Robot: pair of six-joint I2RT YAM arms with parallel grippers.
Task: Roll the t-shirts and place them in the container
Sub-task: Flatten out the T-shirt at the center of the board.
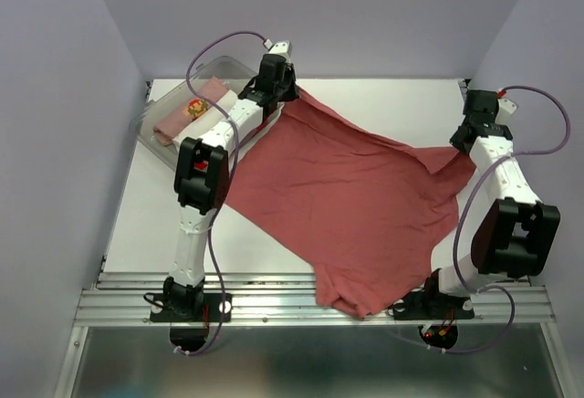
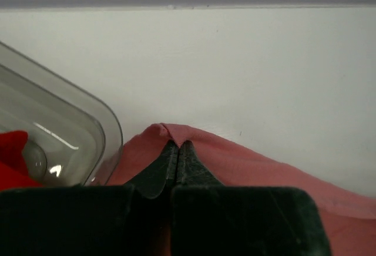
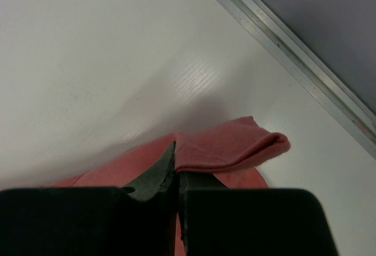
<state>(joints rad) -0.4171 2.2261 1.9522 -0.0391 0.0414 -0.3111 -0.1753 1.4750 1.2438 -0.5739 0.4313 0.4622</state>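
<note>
- Large brick-red soft cloth t-shirt (image 1: 356,197): spread open and wrinkled across the white table (image 1: 155,215), near hem hanging over the front rail (image 1: 274,302), no roll begun.
- Left gripper (image 2: 178,148): clamped shut on the shirt's far-left corner, just beside the clear plastic tub (image 1: 151,120).
- Right gripper (image 3: 177,165): closed on the folded far-right edge, probably a sleeve, near the table's right side.
- Already done, by the look of it: a pale pink rolled bundle with a yellow-red print (image 1: 194,106) lying in the tub; a scrap of bright red cloth (image 2: 12,162) also visible there from the left wrist view.
- Stage, as a judgement: early for this shirt, at stretching and flattening.
- Left to do: folding into a strip, rolling it up, placing it with the others.
</note>
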